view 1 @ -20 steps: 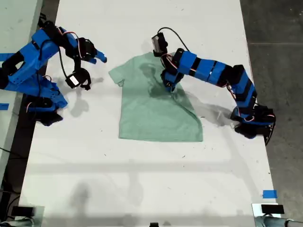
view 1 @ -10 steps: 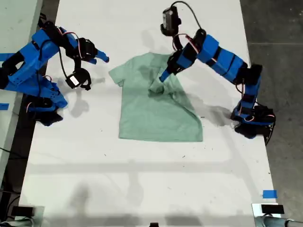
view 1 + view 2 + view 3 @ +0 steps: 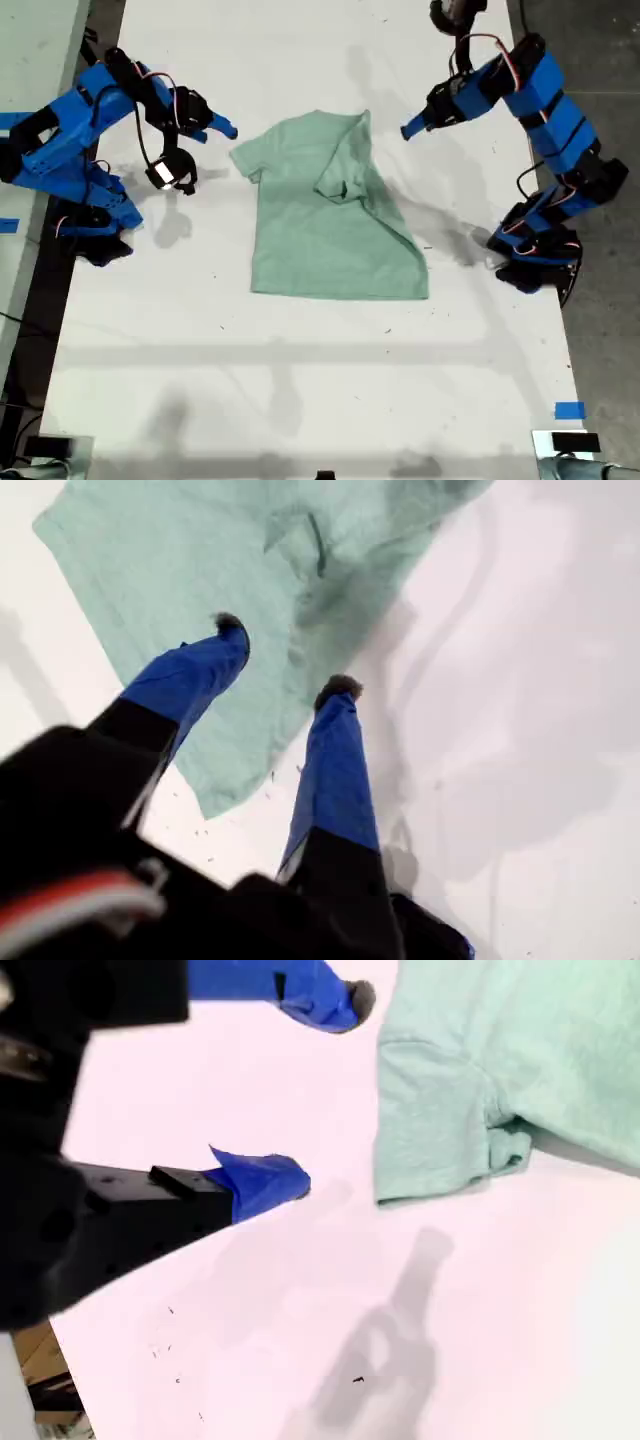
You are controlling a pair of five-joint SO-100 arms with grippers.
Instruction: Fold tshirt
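Observation:
The pale mint-green tshirt (image 3: 330,225) lies flat on the white table, its sleeve on the exterior view's right folded over onto the chest (image 3: 345,165). My first gripper (image 3: 412,128) hangs open in the air off the shirt's edge on the exterior view's right, holding nothing. Its wrist view looks down on the tshirt (image 3: 190,570) between the open fingertips (image 3: 338,688). My second gripper (image 3: 215,134) stands open just beside the spread sleeve (image 3: 250,158) on the exterior view's left, apart from it. That sleeve (image 3: 430,1120) shows near the empty gripper (image 3: 325,1090).
The white table (image 3: 300,380) stretches toward the exterior view's bottom. A blue tape patch (image 3: 570,410) sits near its corner at the exterior view's lower right. Grey floor (image 3: 600,60) borders the table at the exterior view's right.
My first gripper let go of the folded sleeve, rose and swung away toward the exterior view's right. The fold stays on the chest. The second arm barely moved.

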